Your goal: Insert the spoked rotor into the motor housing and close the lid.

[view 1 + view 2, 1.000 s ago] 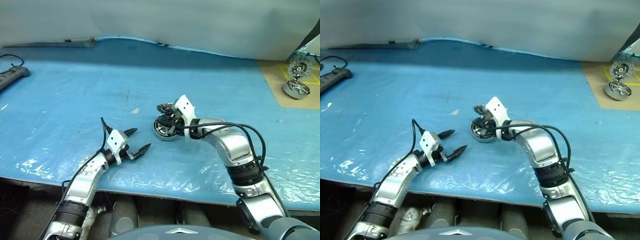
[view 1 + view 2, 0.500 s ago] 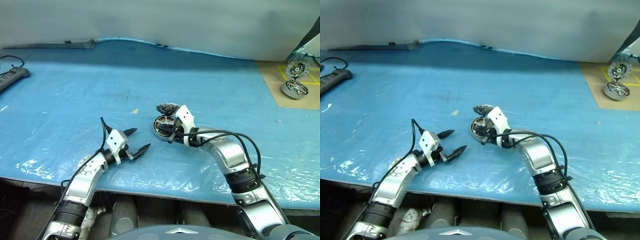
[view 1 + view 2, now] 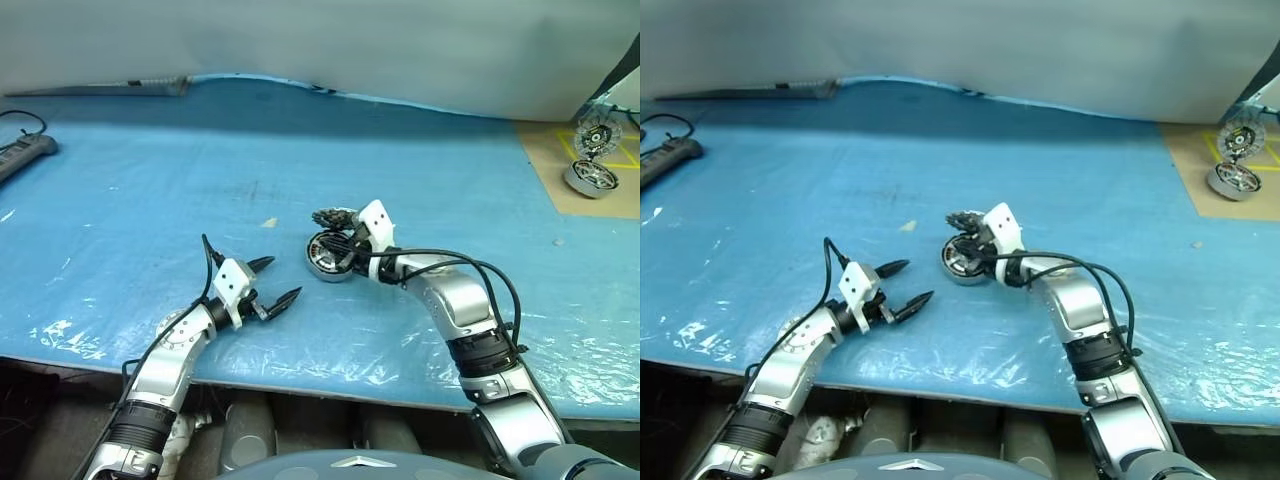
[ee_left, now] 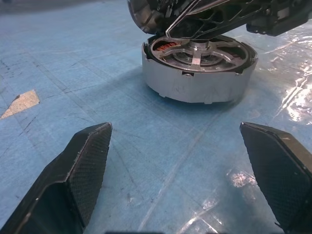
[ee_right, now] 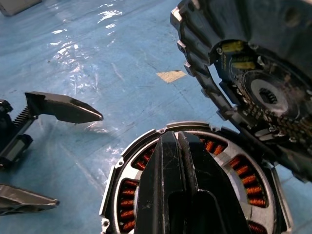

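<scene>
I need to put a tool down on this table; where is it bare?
Bare blue sheet between the grey power strip and the round silver motor housing. Crowded around the housing, where the right gripper sits and the left gripper waits.

Blue tarp (image 3: 150, 170) over table; power strip (image 3: 25, 152) far left; paper scrap (image 3: 270, 222) mid-tarp.

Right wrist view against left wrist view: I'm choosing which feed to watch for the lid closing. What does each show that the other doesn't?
Right wrist view alone: the lid's finned inner face standing open, and the shut right pincer over the copper windings. Left wrist view alone: the motor housing's outer wall resting on the blue sheet, framed by the open left pincer. Both: the housing with the spoked rotor seated inside.
</scene>
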Controlling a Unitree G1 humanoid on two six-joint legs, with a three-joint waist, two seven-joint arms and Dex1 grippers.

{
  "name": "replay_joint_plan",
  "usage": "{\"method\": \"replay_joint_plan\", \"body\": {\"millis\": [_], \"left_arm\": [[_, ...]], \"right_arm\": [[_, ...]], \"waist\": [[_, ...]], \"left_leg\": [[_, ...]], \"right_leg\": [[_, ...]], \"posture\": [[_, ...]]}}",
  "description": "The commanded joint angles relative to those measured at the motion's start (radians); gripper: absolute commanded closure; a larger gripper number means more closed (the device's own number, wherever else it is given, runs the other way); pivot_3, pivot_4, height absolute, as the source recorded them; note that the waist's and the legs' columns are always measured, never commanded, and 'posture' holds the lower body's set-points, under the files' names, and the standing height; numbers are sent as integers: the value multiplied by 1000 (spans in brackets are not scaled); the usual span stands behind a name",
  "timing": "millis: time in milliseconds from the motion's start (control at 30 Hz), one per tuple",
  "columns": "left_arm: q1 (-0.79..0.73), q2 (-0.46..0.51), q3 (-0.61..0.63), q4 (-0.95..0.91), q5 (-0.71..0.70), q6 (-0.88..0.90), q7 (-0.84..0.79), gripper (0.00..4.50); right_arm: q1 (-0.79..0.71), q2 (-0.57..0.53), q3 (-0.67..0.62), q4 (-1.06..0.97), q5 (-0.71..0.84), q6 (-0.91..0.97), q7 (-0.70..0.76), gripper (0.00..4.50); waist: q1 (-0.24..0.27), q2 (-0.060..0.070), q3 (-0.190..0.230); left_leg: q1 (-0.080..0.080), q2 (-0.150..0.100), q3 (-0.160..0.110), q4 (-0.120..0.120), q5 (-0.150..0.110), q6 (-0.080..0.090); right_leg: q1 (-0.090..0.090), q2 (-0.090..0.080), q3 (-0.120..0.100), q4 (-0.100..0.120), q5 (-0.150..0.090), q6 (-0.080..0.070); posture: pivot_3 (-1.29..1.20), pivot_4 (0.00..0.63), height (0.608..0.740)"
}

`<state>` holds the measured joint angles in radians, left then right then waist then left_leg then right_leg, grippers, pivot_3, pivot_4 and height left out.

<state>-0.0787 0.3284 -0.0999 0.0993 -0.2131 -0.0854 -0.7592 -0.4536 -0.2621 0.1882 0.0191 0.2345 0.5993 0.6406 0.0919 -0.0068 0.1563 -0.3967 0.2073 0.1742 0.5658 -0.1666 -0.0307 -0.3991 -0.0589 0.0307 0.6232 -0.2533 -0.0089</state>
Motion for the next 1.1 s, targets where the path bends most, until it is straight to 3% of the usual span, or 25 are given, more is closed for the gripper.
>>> {"method": "replay_joint_plan", "body": {"millis": [33,267,700,967,1100], "left_arm": [[-8,0,0,-42,-7,-5,-3,0],[-6,2,4,-42,-8,-5,-2,0],[-8,4,9,-20,-6,-21,-7,0],[-14,0,4,-30,-5,-12,0,0],[-11,0,4,-40,-6,-7,2,0]], "right_arm": [[24,-9,26,74,-42,-13,-13,4470],[64,-14,46,81,-34,-11,1,4470],[130,-52,81,74,-42,-111,86,4470],[54,-21,46,215,-119,-160,-38,4470],[80,-76,124,163,-173,-215,18,4470]], "waist": [[0,0,0],[0,-1,-1],[1,-2,-2],[-5,-3,-4],[-1,-3,-4]], "left_leg": [[1,0,0,0,0,0],[13,0,0,-4,0,1],[13,0,0,-10,0,0],[16,0,0,-12,0,0],[19,-1,0,-12,-2,3]], "right_leg": [[1,0,0,0,-1,-2],[11,-2,1,-3,-3,-3],[13,-2,0,-11,-3,-2],[15,-2,1,-13,-3,-2],[18,-4,1,-14,-7,5]], "posture": [[0,150,740],[0,150,740],[0,150,740],[0,150,740],[0,150,740]]}}
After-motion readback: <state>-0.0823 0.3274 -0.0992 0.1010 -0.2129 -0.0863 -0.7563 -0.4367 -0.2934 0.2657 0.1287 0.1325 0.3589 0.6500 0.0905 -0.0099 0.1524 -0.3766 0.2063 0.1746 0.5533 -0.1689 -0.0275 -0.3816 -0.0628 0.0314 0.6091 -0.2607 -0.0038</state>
